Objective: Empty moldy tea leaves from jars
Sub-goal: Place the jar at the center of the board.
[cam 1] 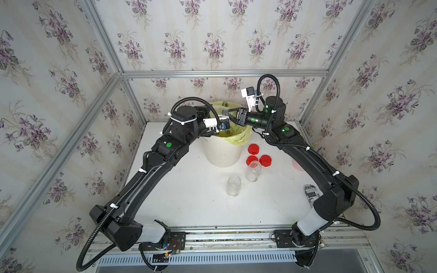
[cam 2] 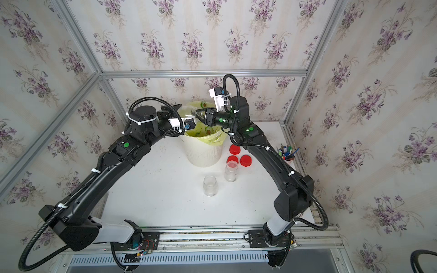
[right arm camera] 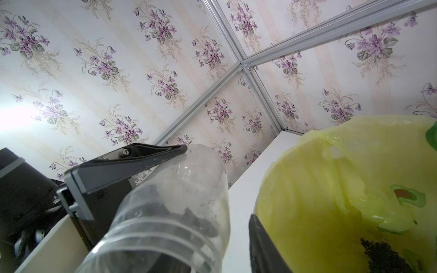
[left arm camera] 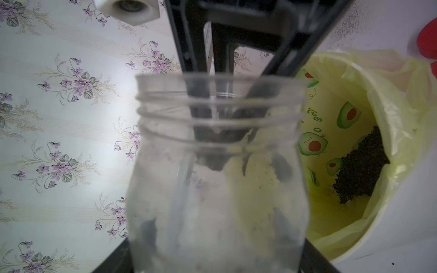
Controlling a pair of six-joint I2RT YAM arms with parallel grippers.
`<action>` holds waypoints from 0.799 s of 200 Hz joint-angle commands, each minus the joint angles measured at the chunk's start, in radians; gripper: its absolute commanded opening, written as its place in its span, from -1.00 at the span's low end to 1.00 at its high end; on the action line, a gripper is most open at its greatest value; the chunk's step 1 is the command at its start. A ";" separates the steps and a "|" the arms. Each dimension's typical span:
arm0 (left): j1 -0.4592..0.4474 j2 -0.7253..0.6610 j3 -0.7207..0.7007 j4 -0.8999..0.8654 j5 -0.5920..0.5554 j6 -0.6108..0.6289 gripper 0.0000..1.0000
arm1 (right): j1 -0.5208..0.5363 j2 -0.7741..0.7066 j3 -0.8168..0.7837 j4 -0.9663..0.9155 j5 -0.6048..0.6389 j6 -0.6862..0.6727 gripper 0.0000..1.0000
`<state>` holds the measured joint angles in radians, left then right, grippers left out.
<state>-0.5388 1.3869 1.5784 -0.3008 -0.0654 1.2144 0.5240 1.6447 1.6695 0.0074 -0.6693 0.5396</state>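
Left gripper (left arm camera: 215, 255): clamped on near-empty clear jar (left arm camera: 217, 189) over bin (cam 1: 222, 153); likely light, stiff, slick; hold mid-body. Right gripper (cam 1: 231, 113) at rim, closure unclear.

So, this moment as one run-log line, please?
left gripper: holds clear round jar by cream bin | right gripper: at jar mouth | dark tea leaves: in bin

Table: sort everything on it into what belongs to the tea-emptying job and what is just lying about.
Job:
- held jar
- two uncapped jars, standing
- three red caps
- tea leaves
- bag-lined bin

Lying about:
- pen cup
- black-and-white printed container, partly hidden
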 commanded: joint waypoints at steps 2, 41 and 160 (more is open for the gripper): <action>-0.001 -0.005 -0.001 0.062 0.027 -0.005 0.52 | 0.006 0.017 0.020 -0.032 -0.002 -0.018 -0.40; -0.001 0.006 -0.001 0.061 0.021 0.004 0.55 | 0.051 0.035 0.047 -0.072 0.002 -0.039 -0.60; 0.000 0.004 -0.004 0.062 0.007 0.002 0.64 | 0.071 0.018 0.034 -0.097 0.012 -0.051 -1.00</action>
<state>-0.5377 1.3888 1.5753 -0.3355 -0.0887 1.2514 0.5804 1.6733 1.7027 -0.0822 -0.5648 0.4942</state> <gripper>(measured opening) 0.815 0.070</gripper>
